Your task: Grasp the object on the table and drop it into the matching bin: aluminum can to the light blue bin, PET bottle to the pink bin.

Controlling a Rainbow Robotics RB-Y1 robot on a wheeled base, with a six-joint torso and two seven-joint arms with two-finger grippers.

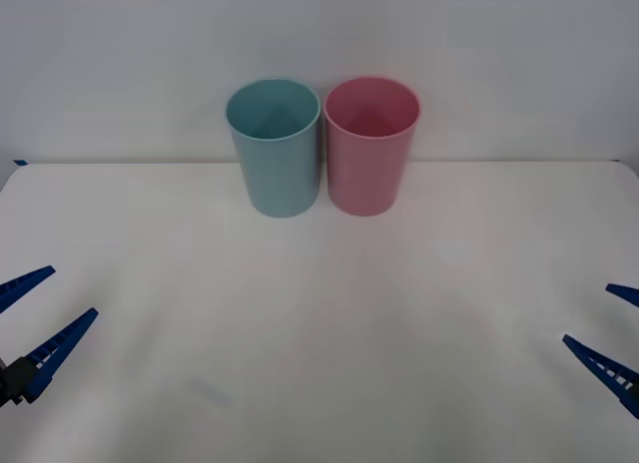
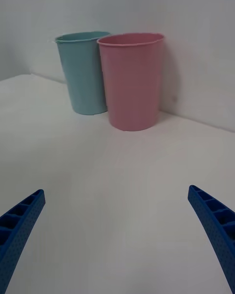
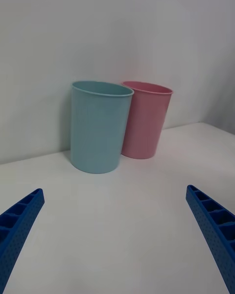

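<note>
The light blue bin (image 1: 274, 149) and the pink bin (image 1: 370, 149) stand upright side by side, touching, at the back of the white table (image 1: 319, 333). Blue is to the left, pink to the right. The aluminum can and the PET bottle are out of view. My left gripper (image 1: 72, 291) hovers open at the table's near left, holding nothing. My right gripper (image 1: 586, 312) is open at the near right, also holding nothing. In the left wrist view the open gripper (image 3: 115, 189) faces the light blue bin (image 3: 98, 127) and pink bin (image 3: 147, 122). The right gripper (image 2: 116, 190) likewise faces the pink bin (image 2: 131, 83) and the light blue one (image 2: 85, 73).
A plain pale wall (image 1: 499, 64) rises just behind the bins at the table's back edge. A small blue mark (image 1: 20, 162) sits at the far left corner. A wide stretch of white tabletop lies between the grippers and the bins.
</note>
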